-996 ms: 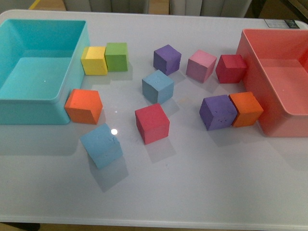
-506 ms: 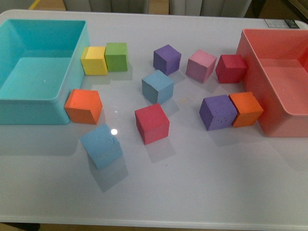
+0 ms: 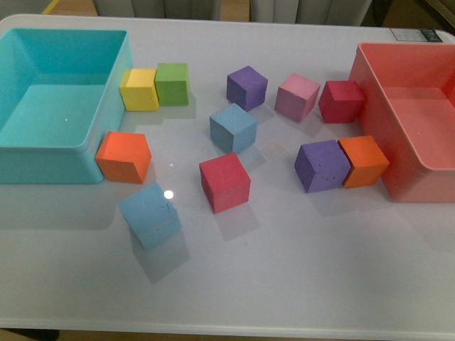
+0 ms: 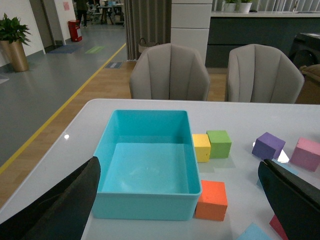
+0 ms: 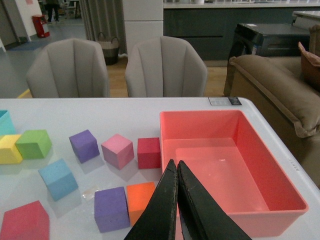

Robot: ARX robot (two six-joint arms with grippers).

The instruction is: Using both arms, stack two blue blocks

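In the front view a sky blue block (image 3: 149, 214) lies tilted near the front left of the white table. A slightly darker teal-blue block (image 3: 232, 127) sits near the middle. They are apart, with a red cube (image 3: 225, 182) between them. No arm shows in the front view. My left gripper (image 4: 178, 165) is open and empty, above the table before the turquoise bin; a corner of the sky blue block (image 4: 252, 233) shows there. My right gripper (image 5: 175, 164) is shut and empty, above the table by the red bin; the teal-blue block (image 5: 58, 179) shows far to its side.
A turquoise bin (image 3: 43, 165) stands at the left, a salmon-red bin (image 3: 419, 186) at the right. Around lie yellow (image 3: 139, 89), green (image 3: 172, 83), orange (image 3: 124, 156), purple (image 3: 247, 87), pink (image 3: 297, 96), dark red (image 3: 341, 101), purple (image 3: 322, 165) and orange (image 3: 364, 160) cubes.
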